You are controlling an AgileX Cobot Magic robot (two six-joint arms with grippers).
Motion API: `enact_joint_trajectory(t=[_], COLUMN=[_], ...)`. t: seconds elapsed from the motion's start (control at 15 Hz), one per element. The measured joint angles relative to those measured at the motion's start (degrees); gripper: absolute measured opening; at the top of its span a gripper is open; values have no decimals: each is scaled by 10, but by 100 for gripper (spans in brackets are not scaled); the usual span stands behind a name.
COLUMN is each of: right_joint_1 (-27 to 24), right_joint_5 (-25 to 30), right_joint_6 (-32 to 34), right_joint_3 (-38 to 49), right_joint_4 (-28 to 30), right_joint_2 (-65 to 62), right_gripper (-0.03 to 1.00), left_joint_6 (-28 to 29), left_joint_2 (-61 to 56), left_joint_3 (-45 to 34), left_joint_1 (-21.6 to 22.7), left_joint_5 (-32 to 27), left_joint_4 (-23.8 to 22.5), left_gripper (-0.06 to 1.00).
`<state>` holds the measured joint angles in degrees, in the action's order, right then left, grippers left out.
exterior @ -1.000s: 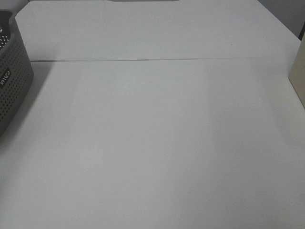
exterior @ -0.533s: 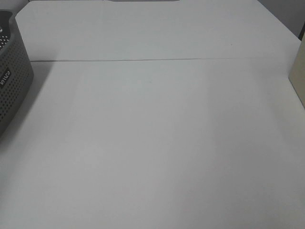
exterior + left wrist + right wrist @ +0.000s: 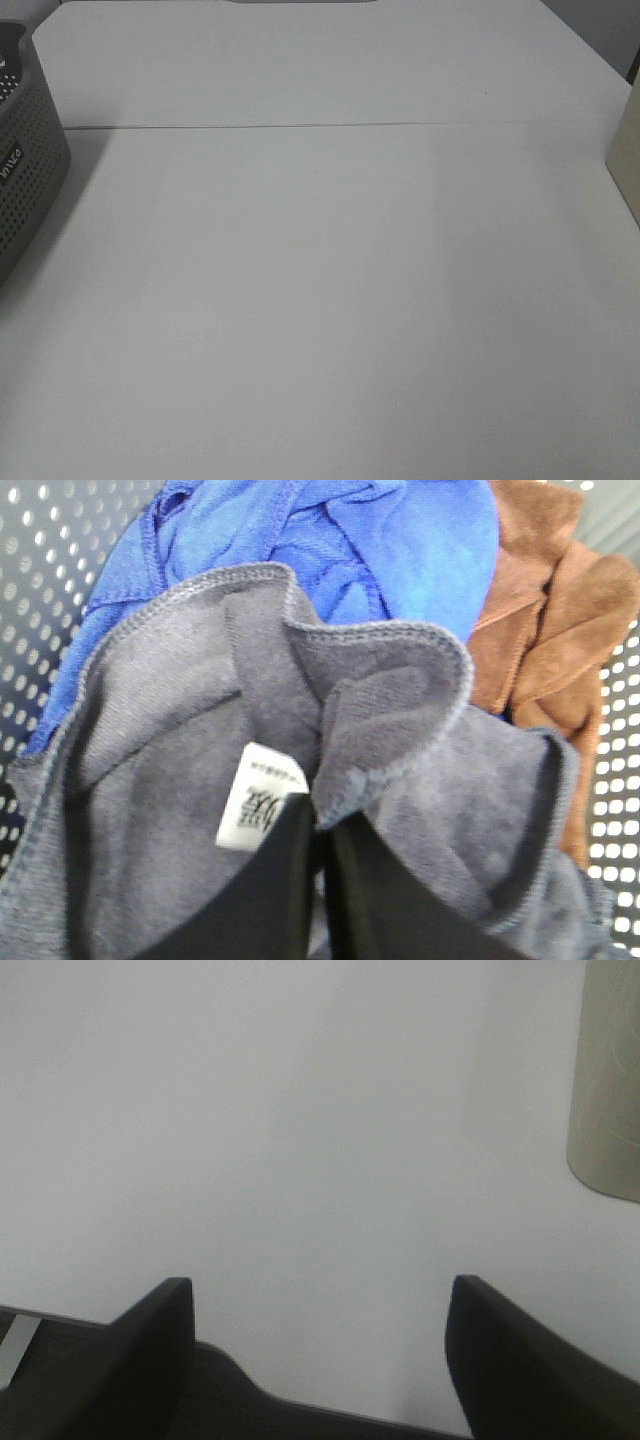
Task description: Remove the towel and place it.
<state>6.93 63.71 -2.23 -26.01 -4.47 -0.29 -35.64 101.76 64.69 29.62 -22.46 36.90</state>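
Your left end effector (image 3: 320,828) is clenched on a hemmed fold of the dark grey towel (image 3: 160,700), right beside its white label (image 3: 260,795), inside the grey perforated basket (image 3: 25,170) at the bench's (image 3: 330,300) left edge. A blue cloth (image 3: 400,540) and a brown cloth (image 3: 545,620) touch the towel. Your right end effector (image 3: 320,1285) hangs released, jaws wide, over white bench that runs wide to a beige object (image 3: 607,1080) at the right edge

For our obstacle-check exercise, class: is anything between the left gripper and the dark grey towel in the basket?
Nothing visible. The left gripper is shut on a fold of the towel, next to its white label. The blue cloth and the brown cloth lie beyond the towel, not between.
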Motion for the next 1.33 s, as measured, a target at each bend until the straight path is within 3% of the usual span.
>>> enact_joint_trajectory(t=[0.2, 0.53, 1.13, 1.33], right_joint_1=[0, 0, 0, 0], right_joint_5=[0, 0, 0, 0], right_joint_6=[0, 0, 0, 0], right_joint_3=[0, 0, 0, 0], right_joint_4=[0, 0, -1, -4], right_joint_2=[0, 0, 0, 0], right_gripper=[69, 69, 69, 69], left_joint_6=[0, 3, 54, 64], left_joint_2=[-21, -71, -127, -154], left_joint_3=[22, 128, 383, 486], left_joint_1=[0, 0, -18, -81], left_joint_5=[-49, -187, -422, -461], left_joint_4=[29, 111, 114, 115], left_gripper=[0, 0, 0, 0])
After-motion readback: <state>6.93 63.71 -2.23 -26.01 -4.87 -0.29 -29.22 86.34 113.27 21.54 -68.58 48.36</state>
